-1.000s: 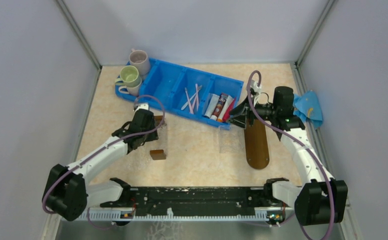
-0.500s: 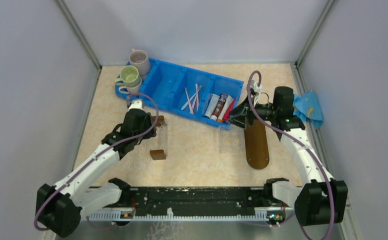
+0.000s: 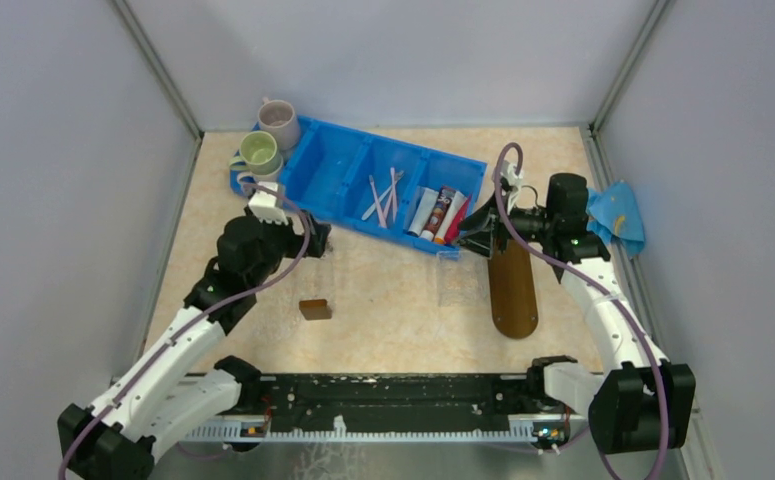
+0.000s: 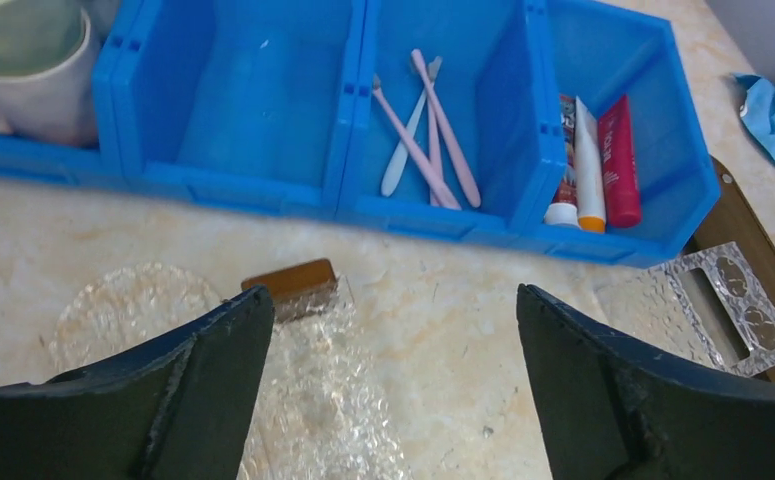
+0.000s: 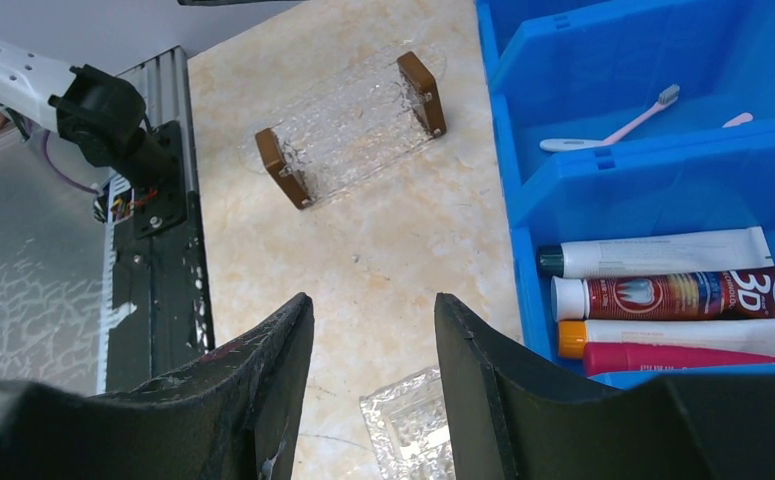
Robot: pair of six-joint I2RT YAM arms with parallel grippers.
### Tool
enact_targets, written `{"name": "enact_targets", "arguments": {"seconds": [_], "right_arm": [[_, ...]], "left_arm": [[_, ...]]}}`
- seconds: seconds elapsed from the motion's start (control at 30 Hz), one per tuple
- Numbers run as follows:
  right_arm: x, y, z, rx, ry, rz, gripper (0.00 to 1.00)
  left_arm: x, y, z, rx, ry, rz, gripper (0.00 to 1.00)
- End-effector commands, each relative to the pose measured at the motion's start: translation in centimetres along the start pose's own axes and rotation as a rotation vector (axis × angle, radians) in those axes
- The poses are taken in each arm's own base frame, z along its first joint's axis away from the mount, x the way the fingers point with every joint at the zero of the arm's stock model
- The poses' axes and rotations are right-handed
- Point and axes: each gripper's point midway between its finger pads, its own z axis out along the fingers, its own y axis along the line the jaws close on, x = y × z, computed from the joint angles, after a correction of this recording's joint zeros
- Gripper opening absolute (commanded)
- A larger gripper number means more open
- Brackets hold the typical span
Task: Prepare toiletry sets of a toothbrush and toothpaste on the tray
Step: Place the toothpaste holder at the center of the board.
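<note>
A blue compartment bin [image 3: 328,165] lies slantwise across the upper middle of the top view on the marbled desk [image 3: 393,310], and it shows four compartments. The leftmost holds three mugs that I can make out, one mauve [image 3: 279,122], one green and one white under the green [image 3: 259,150] one. The next compartment is bare. The third holds the toothbrushes [image 4: 447,130], three pink and one white as far as the crossed handles let me count. The rightmost holds four toothpaste tubes [image 5: 663,295] lying side by side: one white with a dark cap, one red and white, one white with an orange cap, and one plain red. The tray [image 3: 515,295], a dark brown oval board, lies lengthwise at the right centre of the top view, just below the bin's right end, and no toothbrush or tube is on it. A clear textured piece [image 3: 458,283] lies just left of the tray. A clear holder [image 5: 348,135] with two brown end blocks [image 5: 422,90] lies at the left centre. A blue cloth [image 3: 618,215] sits at the right edge. The left end effector [image 4: 393,300] hovers over the holder with its fingers spread wide and holds nothing. The right end effector [image 5: 371,310] hangs above the tray's upper end, partly open and empty.
</note>
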Motion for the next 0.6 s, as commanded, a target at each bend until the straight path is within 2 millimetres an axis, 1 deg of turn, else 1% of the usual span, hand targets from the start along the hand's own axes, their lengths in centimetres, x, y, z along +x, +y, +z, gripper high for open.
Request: {"name": "enact_targets", "arguments": {"seconds": [0.0, 0.17, 0.3, 0.43, 0.5, 0.53, 0.57], "right_arm": [[-1.5, 1.0, -0.2, -0.024, -0.022, -0.088, 0.49], [-1.7, 1.2, -0.3, -0.017, -0.018, -0.108, 0.49], [-1.8, 1.2, -0.5, -0.008, -0.016, -0.121, 0.49], [-2.0, 1.3, -0.5, -0.008, -0.014, -0.135, 0.49], [-1.9, 1.3, -0.5, -0.008, -0.013, -0.133, 0.49], [-1.9, 1.2, -0.5, -0.007, -0.012, -0.135, 0.49], [-2.0, 1.2, -0.6, -0.004, -0.012, -0.138, 0.49]], "left_arm": [[-3.6, -2.0, 1.1, 0.093, -0.124, 0.075, 0.99], [-7.7, -3.2, 2.9, 0.141, -0.204, 0.111, 0.99], [-9.9, -4.0, 5.1, 0.178, -0.209, 0.133, 0.99], [-11.8, -4.2, 7.3, 0.192, -0.217, 0.157, 0.99], [-13.0, -4.0, 8.3, 0.198, -0.22, 0.164, 0.99], [-13.0, -3.5, 9.3, 0.196, -0.203, 0.165, 0.99], [-13.6, -3.4, 9.8, 0.198, -0.2, 0.169, 0.99]]}}
